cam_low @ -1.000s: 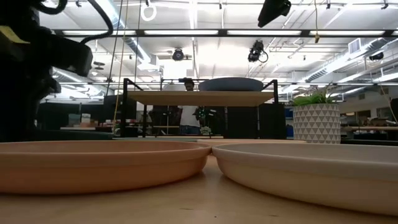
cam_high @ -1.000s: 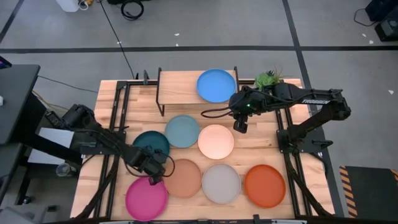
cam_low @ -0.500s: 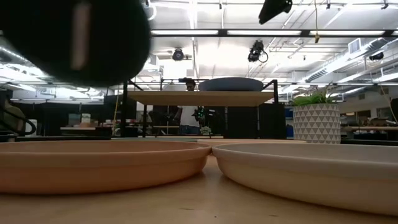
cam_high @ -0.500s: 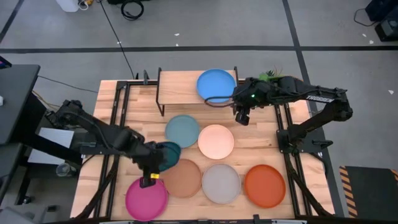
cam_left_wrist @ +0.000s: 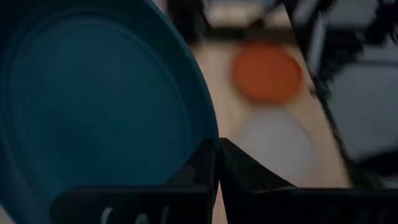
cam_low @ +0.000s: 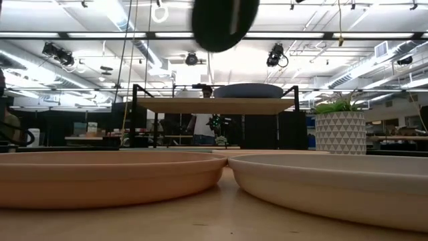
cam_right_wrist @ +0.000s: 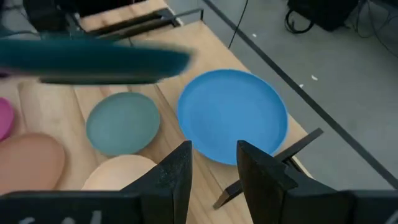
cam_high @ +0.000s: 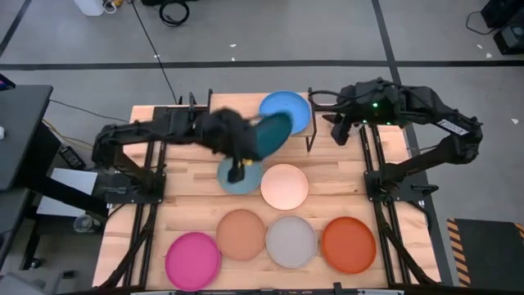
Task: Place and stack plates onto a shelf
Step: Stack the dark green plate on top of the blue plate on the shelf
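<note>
The left gripper (cam_high: 239,154) pinches the rim of the dark teal plate (cam_high: 270,135) and carries it in the air, tilted, above the light blue plate (cam_high: 239,176) and just short of the shelf (cam_high: 237,115). In the left wrist view the fingers (cam_left_wrist: 202,163) are pressed together on the plate's edge. The bright blue plate (cam_high: 288,108) already lies on the shelf's right half, and the carried plate overlaps its near edge from above.

To do this step well, the arm should level the plate before lowering, centre it over the bright blue one if stacking, or over the bare left half otherwise, and release only once the rim rests flat; a tilted drop would likely slide off.

The right gripper (cam_high: 337,129) waits off the shelf's right end, its fingers (cam_right_wrist: 180,168) spread and holding nothing. The other six plates lie flat on the table (cam_high: 151,164)
</note>
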You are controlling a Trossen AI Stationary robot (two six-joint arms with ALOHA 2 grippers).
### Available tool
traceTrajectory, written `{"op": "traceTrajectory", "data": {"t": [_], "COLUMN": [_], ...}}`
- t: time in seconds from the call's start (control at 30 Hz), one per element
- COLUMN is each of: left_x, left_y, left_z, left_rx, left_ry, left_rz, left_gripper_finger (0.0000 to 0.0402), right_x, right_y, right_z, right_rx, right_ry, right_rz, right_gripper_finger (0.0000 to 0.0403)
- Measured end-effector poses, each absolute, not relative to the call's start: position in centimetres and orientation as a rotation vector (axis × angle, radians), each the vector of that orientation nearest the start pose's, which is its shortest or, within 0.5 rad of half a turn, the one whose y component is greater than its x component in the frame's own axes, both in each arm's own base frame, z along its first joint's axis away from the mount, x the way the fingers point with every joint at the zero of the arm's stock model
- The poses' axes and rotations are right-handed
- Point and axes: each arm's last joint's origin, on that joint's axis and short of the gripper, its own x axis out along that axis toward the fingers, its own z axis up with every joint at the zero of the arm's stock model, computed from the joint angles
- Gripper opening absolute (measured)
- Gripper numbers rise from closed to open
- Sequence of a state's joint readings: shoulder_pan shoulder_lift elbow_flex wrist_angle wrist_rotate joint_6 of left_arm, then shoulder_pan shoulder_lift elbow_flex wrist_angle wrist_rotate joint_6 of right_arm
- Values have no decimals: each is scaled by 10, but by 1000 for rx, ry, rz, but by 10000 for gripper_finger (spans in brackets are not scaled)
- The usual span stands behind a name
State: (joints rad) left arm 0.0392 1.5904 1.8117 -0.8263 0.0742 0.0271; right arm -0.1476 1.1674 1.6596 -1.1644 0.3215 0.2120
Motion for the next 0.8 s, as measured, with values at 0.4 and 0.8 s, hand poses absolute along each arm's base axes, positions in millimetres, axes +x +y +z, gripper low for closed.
{"op": "traceTrajectory", "data": {"t": [0.4,0.8], "left_x": [396,419], "left_y": [84,93], "left_z": [360,319], "left_rx": [314,415], "left_ry": [681,828], "left_rz": [64,132], "left_gripper_finger": [14,44], "right_x": [172,176], "right_y": [-35,-35], "right_z": [460,458], "right_rx": [164,164], "right_ry": [580,591], "right_rz": [-527,-527], "right_gripper_finger": [132,132]}}
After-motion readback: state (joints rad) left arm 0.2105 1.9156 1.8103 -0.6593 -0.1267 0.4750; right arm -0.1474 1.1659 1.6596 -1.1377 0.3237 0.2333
